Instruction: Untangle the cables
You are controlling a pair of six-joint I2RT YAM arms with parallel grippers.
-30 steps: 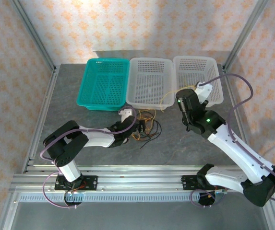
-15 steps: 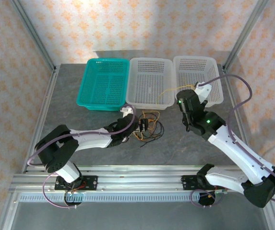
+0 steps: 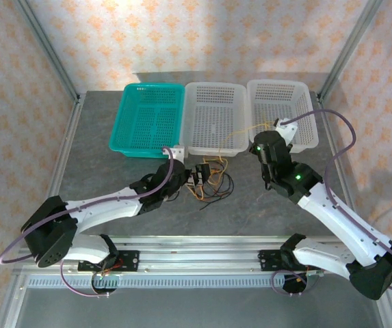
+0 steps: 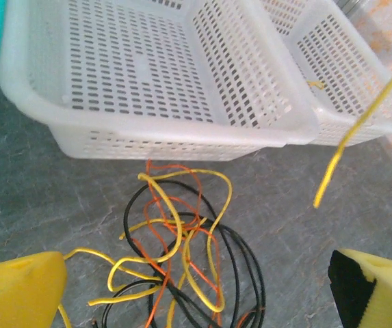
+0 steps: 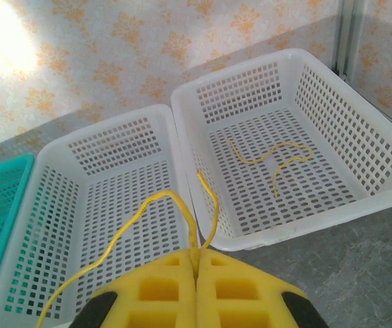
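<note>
Your tabletop (image 3: 93,164) carries three baskets along its far side: a teal basket (image 3: 148,119), a middle white basket (image 3: 213,119) and a right white basket (image 3: 281,113). Your left hand (image 4: 196,294) is spread wide, released, raised over the tangle of cables (image 4: 182,253). These are yellow, orange-red and black, and they lie on the tabletop just in front of the middle white basket. Your right hand (image 5: 197,263) is clenched on a yellow cable (image 5: 158,201), holding it up over the white baskets. A short yellow piece (image 5: 271,154) lies in the right white basket.
</note>
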